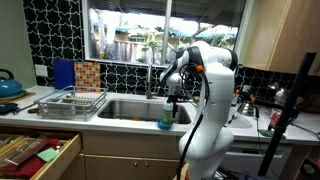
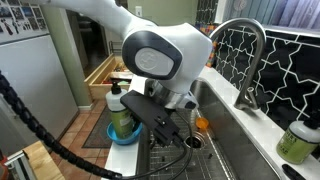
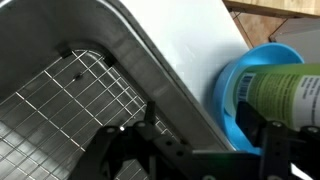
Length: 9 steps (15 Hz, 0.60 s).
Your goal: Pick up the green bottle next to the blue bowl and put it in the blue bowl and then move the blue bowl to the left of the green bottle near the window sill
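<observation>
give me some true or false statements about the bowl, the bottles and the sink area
1. A green bottle stands inside the blue bowl. True.
2. The blue bowl rests on the wire grid down in the sink. False: it sits on the counter edge, outside the sink basin.
3. A second green bottle stands by the tiled wall, beyond the faucet. True.
4. The drawer below the counter is shut. False: the drawer is pulled open.
</observation>
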Available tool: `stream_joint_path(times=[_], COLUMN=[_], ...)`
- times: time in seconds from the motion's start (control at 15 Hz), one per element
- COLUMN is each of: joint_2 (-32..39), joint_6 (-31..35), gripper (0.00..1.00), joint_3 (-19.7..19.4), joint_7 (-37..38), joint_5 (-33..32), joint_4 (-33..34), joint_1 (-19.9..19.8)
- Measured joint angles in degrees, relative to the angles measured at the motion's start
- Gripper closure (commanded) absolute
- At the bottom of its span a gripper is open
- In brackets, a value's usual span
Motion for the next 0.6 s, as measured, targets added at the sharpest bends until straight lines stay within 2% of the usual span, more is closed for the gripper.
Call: stream_joint_path(times=[0.4, 0.6], joint_2=[0.72, 1.1], joint_6=[-0.02, -0.02], gripper=[0.29, 0.43], joint_3=[0.0, 0.01], joint_7=[-1.3, -1.59], joint_5=[1.23, 1.75], joint_4=[0.0, 0.0], joint_1=[-0.13, -0.15])
